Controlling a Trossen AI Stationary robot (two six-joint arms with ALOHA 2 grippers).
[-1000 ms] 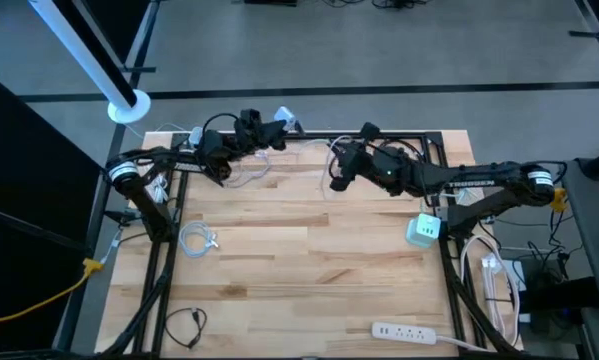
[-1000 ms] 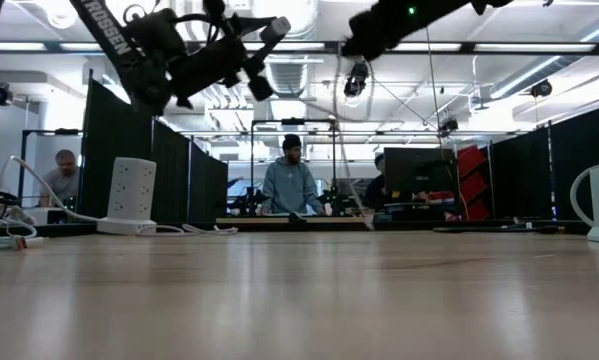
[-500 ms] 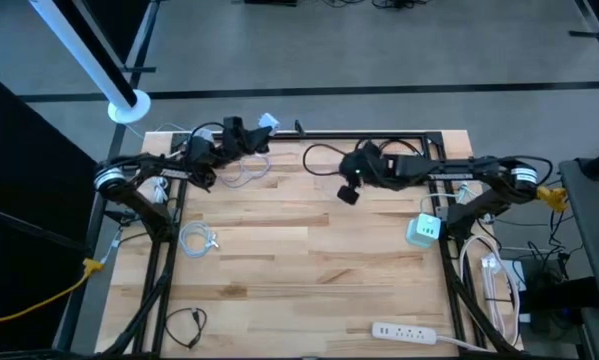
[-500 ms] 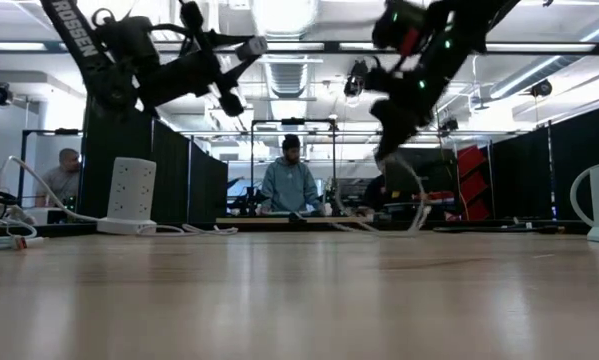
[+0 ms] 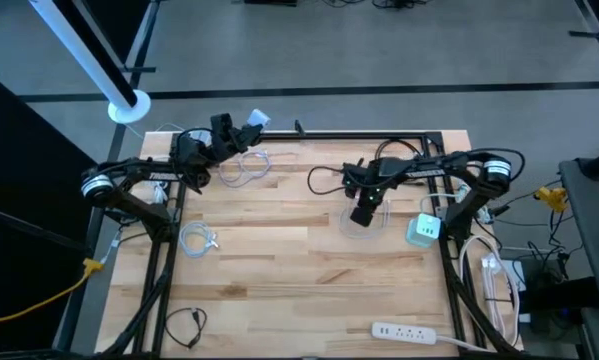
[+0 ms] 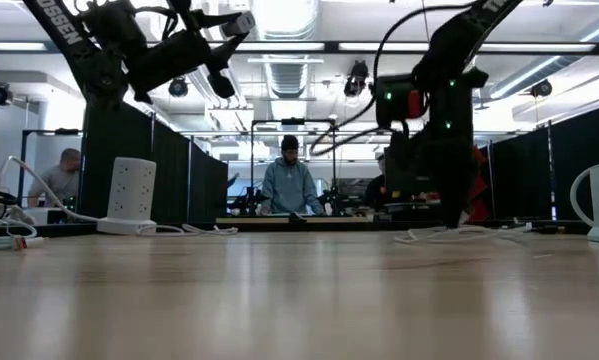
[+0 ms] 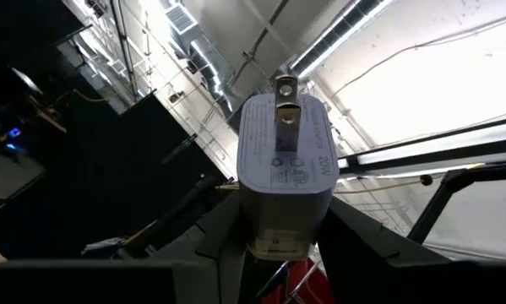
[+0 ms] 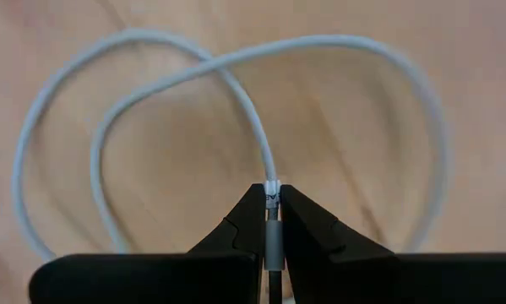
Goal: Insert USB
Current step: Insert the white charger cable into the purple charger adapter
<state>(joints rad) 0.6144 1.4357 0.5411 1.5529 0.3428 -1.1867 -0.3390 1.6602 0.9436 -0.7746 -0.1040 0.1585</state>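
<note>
**Cable lowered to the table while the charger stays aloft**

The thin white USB cable lies in loose overlapping loops on the pale wooden tabletop, right of centre. Its plug end is pinched between the nearly closed fingers of the right gripper, which points straight down at the wood. A second ago this gripper was up near the table's far edge, close to the other arm; it has since swung out and down to the middle of the right half, carrying the cable with it. The two parts are now well apart, so I judge the insertion not yet made and the plug probably being re-seated in the grip first.

The white two-prong wall charger block is clamped partway-open in the left gripper, raised above the far edge, left of its middle, prongs facing away from the wrist. The USB port is hidden from every view.
</note>
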